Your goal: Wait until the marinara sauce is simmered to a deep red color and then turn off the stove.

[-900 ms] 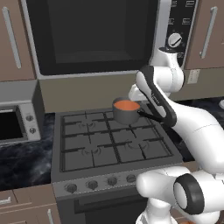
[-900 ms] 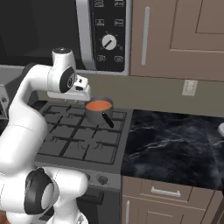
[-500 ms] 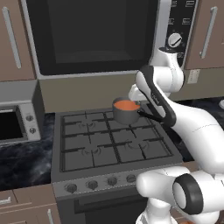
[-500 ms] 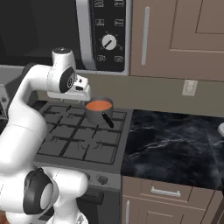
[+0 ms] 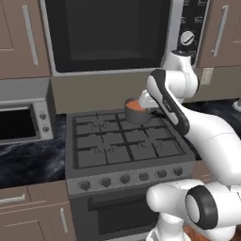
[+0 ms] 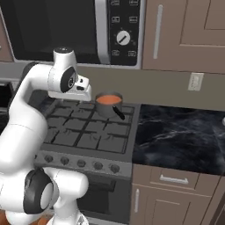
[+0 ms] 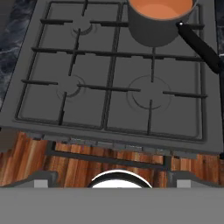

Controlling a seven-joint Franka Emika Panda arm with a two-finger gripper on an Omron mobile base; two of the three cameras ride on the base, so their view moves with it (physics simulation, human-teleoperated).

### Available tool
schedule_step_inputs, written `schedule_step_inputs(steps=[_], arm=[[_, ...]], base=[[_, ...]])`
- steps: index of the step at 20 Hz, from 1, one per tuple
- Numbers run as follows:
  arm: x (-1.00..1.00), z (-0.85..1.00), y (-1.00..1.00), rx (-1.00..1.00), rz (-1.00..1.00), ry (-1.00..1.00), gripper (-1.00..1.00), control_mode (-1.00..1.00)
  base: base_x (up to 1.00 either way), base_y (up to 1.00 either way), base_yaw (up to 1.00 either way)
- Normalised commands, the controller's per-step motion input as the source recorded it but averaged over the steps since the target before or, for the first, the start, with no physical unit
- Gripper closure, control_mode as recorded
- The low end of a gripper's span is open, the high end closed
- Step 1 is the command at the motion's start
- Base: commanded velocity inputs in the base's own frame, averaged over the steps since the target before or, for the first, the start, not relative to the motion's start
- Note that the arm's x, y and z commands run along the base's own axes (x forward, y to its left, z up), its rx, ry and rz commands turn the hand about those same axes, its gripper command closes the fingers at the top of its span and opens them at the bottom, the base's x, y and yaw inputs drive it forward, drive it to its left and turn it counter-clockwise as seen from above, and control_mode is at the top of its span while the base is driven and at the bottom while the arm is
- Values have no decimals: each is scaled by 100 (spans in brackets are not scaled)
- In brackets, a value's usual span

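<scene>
The stove (image 5: 123,147) is a dark grey gas range with black grates and a row of front knobs (image 5: 124,179). A grey saucepan (image 7: 155,30) stands on its back right burner, black handle (image 7: 199,46) pointing toward the front right. The marinara sauce (image 5: 135,105) inside is a smooth orange-red disc, also visible as the sauce (image 6: 108,99) and the sauce (image 7: 159,8). My gripper (image 6: 83,94) hangs above the stove (image 6: 88,132), just left of the pan and apart from it, looking down on the stove (image 7: 109,87). The fingers (image 7: 43,177) stand wide apart, open, holding nothing.
A large black-windowed microwave (image 5: 108,33) hangs over the range. A silver toaster oven (image 5: 21,122) sits on the counter to the left. Dark marble counter (image 6: 176,132) runs to the right, with brown cabinets above and below. Wooden floor (image 7: 65,164) lies past the stove's front edge.
</scene>
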Motion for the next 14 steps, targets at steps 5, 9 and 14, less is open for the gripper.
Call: schedule_step_inputs(steps=[5, 9, 14], arm=[[0, 0, 0, 0, 0, 0, -100, 100], [0, 0, 0, 0, 0, 0, -100, 100], [0, 0, 0, 0, 0, 0, -100, 100]], base=[[-11, 66, -1], [11, 49, 0], [35, 35, 0]])
